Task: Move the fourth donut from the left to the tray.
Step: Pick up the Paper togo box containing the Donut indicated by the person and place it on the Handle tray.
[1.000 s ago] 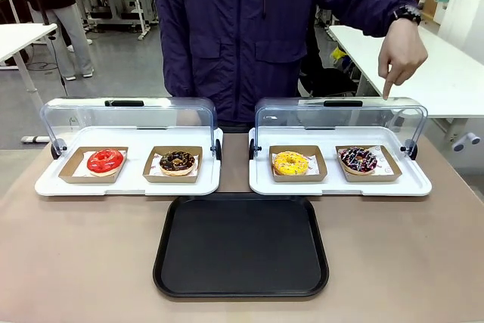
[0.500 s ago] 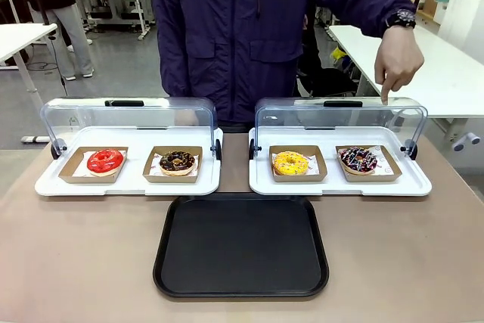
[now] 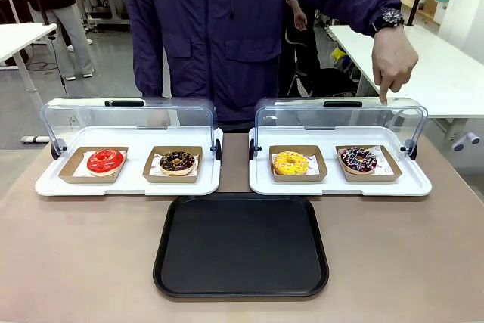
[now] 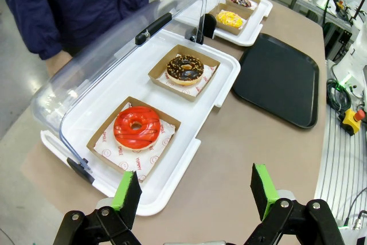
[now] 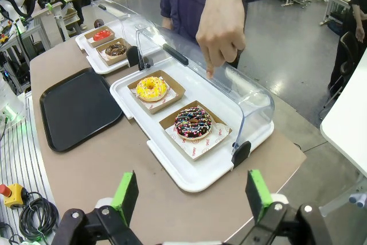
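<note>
DONUT CALLED OUT: A person's hand [image 3: 395, 57] aims an index finger down at the clear dome lid [image 3: 340, 117] of the right-hand white display tray [image 3: 340, 188]. The gesture apparently singles out the fourth donut [image 3: 358, 159] (chocolate glaze, coloured sprinkles). It sits in its brown cardboard holder [image 3: 387, 174] at the right end of that tray, just right of the yellow donut [image 3: 290, 163]. The lid stands open toward the near side, leaving the donuts free to a reach from there. The black tray [image 3: 240, 246] lies bare on the table [image 3: 76, 262] at the middle, just in front of both display trays, which should make the carry a short one. The right end effector [image 5: 192, 192] hangs released, fingers spread wide, on the near side of the donut and well apart from it. The left end effector [image 4: 195, 187] is likewise released, near the red donut [image 4: 136, 127] at the table's left end. Against a second earlier, the person's torso has shifted left while the finger has stayed at the lid. The donuts and trays have not moved, and the pickup looks not yet begun.
</note>
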Available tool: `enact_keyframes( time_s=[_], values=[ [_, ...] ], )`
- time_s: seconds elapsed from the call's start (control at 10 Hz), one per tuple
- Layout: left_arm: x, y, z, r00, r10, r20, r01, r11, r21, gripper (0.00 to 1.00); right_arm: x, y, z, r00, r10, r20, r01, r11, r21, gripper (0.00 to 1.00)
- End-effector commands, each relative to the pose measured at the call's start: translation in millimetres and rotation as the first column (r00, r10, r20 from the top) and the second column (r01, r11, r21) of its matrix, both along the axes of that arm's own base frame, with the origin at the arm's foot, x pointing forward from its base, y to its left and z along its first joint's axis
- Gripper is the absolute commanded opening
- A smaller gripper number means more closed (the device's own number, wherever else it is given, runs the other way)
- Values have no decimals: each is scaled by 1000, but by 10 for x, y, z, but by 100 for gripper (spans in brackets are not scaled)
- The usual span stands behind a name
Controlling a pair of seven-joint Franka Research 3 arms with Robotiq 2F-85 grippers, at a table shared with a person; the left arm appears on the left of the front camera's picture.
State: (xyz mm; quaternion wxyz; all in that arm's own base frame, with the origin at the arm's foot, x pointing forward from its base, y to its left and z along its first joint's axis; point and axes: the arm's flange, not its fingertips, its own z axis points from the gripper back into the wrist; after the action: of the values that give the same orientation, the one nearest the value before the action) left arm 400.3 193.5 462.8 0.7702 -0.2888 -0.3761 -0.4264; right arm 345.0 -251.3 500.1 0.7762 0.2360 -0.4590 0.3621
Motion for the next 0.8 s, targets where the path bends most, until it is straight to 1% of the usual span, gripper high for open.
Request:
enact_keyframes(
  time_s=[0.0, 0.5, 0.6, 0.7],
  values=[
    [4, 12, 1, 1000, -12, 19, 12, 1000, -11, 100, 33, -16, 9, 999, 8, 35, -8, 1000, 4, 100],
    [4, 12, 1, 1000, -12, 19, 12, 1000, -11, 100, 33, -16, 9, 999, 8, 35, -8, 1000, 4, 100],
    [4, 12, 1, 1000, -12, 19, 12, 1000, -11, 100, 0, 0, 0, 1000, 0, 0, 0, 1000, 0, 100],
    [4, 12, 1, 1000, -12, 19, 12, 1000, -11, 100, 107, 150, 64, 999, 40, 4, -40, 997, -58, 100]
  ],
)
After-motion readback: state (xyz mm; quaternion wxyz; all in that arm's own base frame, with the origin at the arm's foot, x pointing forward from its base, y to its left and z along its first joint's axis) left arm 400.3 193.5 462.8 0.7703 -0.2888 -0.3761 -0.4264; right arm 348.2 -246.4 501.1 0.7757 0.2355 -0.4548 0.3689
